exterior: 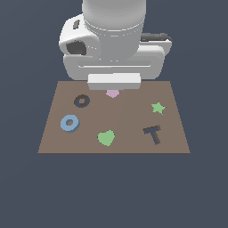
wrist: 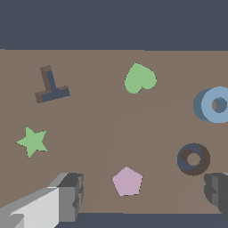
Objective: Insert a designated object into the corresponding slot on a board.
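While the arm hangs over the far edge of the board [exterior: 173, 133], its gripper [wrist: 144, 196] stands released, the two fingers [wrist: 71, 191] spread wide apart with nothing between them except the board surface and a pink pentagon [wrist: 127, 181] lying flat below. In the exterior view the arm's white body hides only the top edge of that pentagon, so most of it shows.

The light-blue ring [exterior: 70, 123] lies flat on the board toward the exterior view's left, untouched and well clear of the fingers. Just beyond it, nearer the arm, sits the slot [exterior: 81, 101], a dark ring-shaped recess with a brown centre; ring and slot are near each other but apart. In the wrist view the slot lies just beside one fingertip, with the blue ring farther off.

A green heart [exterior: 106, 138] rests near the board's front edge, about midway across. Toward the exterior view's right lie a green star [exterior: 157, 107] and, nearer the front, a dark T-shaped slot [exterior: 152, 133].
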{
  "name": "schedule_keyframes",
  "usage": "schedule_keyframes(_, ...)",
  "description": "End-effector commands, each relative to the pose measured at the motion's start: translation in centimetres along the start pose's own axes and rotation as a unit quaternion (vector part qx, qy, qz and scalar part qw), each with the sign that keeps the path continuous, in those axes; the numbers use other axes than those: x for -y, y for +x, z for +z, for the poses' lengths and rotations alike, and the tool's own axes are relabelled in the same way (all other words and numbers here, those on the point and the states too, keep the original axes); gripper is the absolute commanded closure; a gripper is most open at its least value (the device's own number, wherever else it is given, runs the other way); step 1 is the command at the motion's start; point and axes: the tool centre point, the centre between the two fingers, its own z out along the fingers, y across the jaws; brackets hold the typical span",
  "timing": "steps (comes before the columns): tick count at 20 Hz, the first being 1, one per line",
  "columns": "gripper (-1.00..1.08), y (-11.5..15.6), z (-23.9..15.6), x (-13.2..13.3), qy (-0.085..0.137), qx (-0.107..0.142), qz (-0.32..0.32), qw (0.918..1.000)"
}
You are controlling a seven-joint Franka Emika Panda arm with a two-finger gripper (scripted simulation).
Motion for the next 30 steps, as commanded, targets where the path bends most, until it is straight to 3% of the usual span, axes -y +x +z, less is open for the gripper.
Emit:
schedule_keyframes(1,-0.92,0.0,0.0,0.0,0.0,0.0,0.0,1.0)
schedule_keyframes(9,-0.92,0.7,1.5,-2.0,0.0,-0.002,0.003,1.0)
schedule_keyframes(23,-0.92,4.5,8.6,-11.8,-0.001,-0.012,0.019,0.9997)
schedule_keyframes(30,-0.92,5.7,10.5,-14.6,0.0,-0.015,0.024,0.9996)
